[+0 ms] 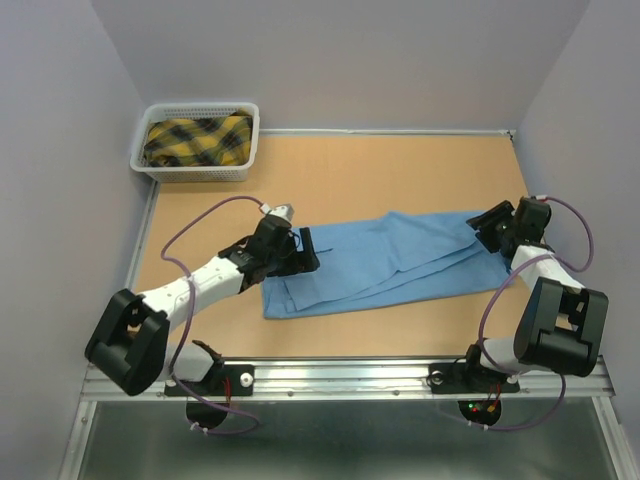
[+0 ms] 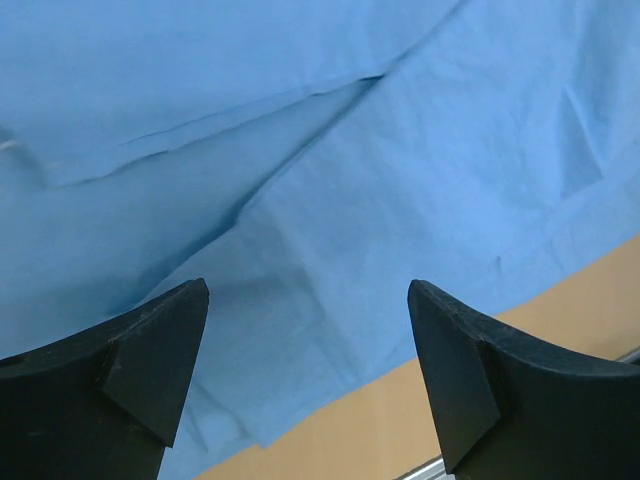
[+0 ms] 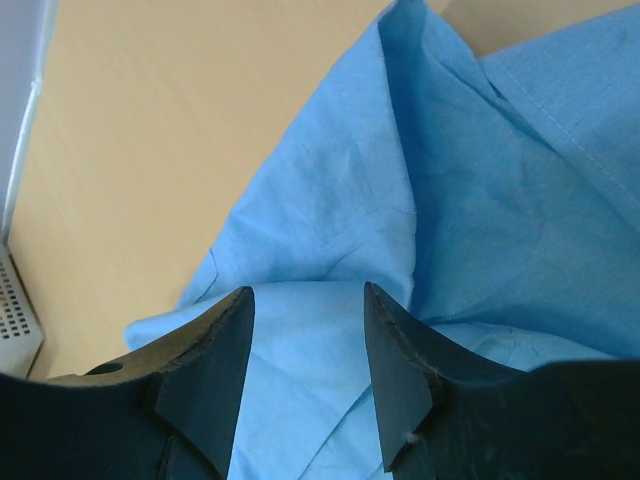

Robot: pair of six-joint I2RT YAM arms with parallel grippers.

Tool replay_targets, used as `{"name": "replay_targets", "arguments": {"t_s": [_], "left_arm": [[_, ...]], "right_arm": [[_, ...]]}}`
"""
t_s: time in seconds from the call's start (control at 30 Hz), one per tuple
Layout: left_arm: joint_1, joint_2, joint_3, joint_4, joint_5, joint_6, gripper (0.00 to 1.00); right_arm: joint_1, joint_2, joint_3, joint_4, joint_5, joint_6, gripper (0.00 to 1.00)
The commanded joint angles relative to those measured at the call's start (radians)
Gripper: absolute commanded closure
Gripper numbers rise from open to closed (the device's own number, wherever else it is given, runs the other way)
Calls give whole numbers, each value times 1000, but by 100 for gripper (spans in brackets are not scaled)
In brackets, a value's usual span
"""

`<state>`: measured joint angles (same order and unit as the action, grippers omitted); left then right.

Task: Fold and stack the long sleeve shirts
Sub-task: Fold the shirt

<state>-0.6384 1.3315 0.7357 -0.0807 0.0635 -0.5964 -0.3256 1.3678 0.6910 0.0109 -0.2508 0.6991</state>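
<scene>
Top external view: a light blue shirt lies as a long narrow band across the tan counter, one arm at each end.
Shirt's place: mid-counter, nearer the front edge than the back wall. Its left end is squared off and its right end tapers and bunches.
Left jaws: spread wide with nothing between them. The left wrist view shows them over layered cloth by the shirt's near hem, with bare counter just beyond.
Right jaws: part way apart at the shirt's right end. Blue cloth shows in the gap, and I cannot tell whether they pinch it or only hang over it.
Why so placed: the sides and sleeves look already turned in, which would explain the narrow band. An arm at either end probably suits folding it across its length next.
Basket: in the far left corner, well apart from the shirt. It holds yellow-and-black plaid cloth, and I cannot tell whether that is a folded shirt.
Stage: likely mid-fold, with stacking not yet begun.
Risk: the loose layers at the left end may slide apart if only the top one is caught.
</scene>
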Motion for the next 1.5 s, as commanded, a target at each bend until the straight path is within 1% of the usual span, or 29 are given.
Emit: {"name": "replay_targets", "arguments": {"t_s": [0.0,0.1,0.17,0.23,0.3,0.33,0.6,0.63,0.8,0.87,0.97,1.0,1.07,1.1,1.2,1.27,1.33,1.4,1.47], "left_arm": [[48,-104,-56,29,-119,-86,12],[75,-129,-101,30,-84,-112,20],[75,-133,-125,30,-80,-131,23],[78,-127,-154,48,-74,-137,23],[82,-118,-165,61,-70,-144,27],[82,-106,-174,70,-38,-148,27],[82,-84,-191,75,-36,-157,28],[82,-77,-196,109,-24,-160,29],[82,-43,-208,151,7,-169,38],[82,-29,-213,156,13,-172,40],[82,-23,-220,156,9,-177,47],[82,-25,-220,156,9,-177,53],[82,-34,-222,151,4,-178,59],[82,-38,-222,148,-1,-177,69],[82,-51,-213,139,-25,-157,87],[82,-51,-197,124,-44,-145,91],[82,-48,-171,102,-56,-122,99],[82,-49,-151,84,-56,-106,100],[82,-52,-124,55,-114,-83,100]], "right_arm": [[7,-18,44,41,-56,-29,47],[8,-30,28,41,-62,-26,47],[8,-35,21,44,-65,-26,47],[8,-36,18,44,-68,-23,47],[8,-42,12,44,-68,-23,47],[8,-42,12,44,-68,-23,47],[8,-47,10,46,-68,-20,47],[8,-46,8,46,-70,-16,47],[8,-44,7,47,-73,-15,47],[8,-50,5,47,-70,-16,47],[8,-49,7,47,-70,-18,47],[8,-47,7,46,-71,-18,47],[8,-46,7,46,-71,-19,47],[8,-42,7,49,-71,-18,47],[8,-41,10,49,-74,-18,47],[8,-41,13,49,-77,-24,47],[8,-45,12,49,-77,-24,47],[8,-47,12,50,-79,-24,47],[8,-47,10,50,-81,-24,47]]}}
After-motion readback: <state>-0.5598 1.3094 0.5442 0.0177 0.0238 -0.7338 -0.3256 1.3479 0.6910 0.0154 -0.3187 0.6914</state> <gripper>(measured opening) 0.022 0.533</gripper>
